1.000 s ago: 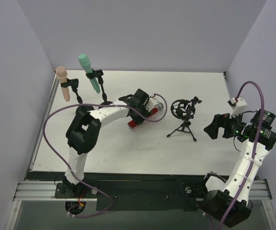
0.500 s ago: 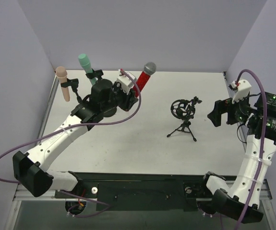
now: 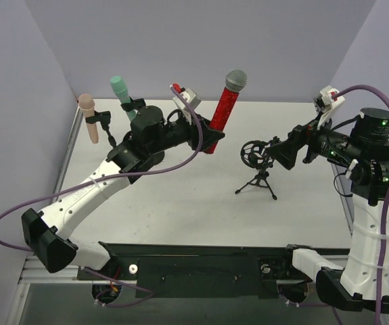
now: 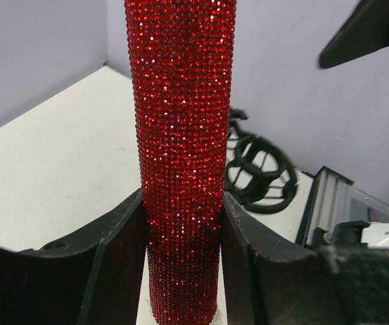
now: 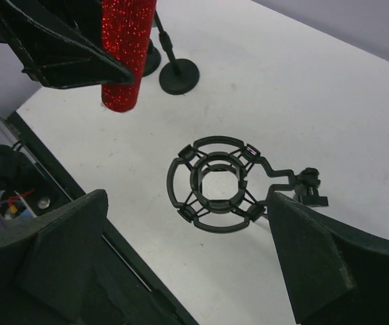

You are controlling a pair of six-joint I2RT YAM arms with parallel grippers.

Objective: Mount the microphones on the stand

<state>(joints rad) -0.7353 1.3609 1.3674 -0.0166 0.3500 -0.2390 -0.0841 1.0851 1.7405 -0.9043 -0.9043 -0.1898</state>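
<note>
You see a red microphone (image 3: 222, 114), glittery all over with a silver mesh head, in the black left pincer (image 3: 208, 137). Toward ten o'clock on the white bench (image 3: 180, 203), the pink microphone (image 3: 90, 123) is pale and the green microphone (image 3: 122, 91) is mint. The tripod stand (image 3: 257, 164) is black, the cables (image 3: 360, 87) purple

red microphone (image 4: 180, 156) glittery, silver mesh head; stand (image 5: 214, 185) matt black plastic
</note>
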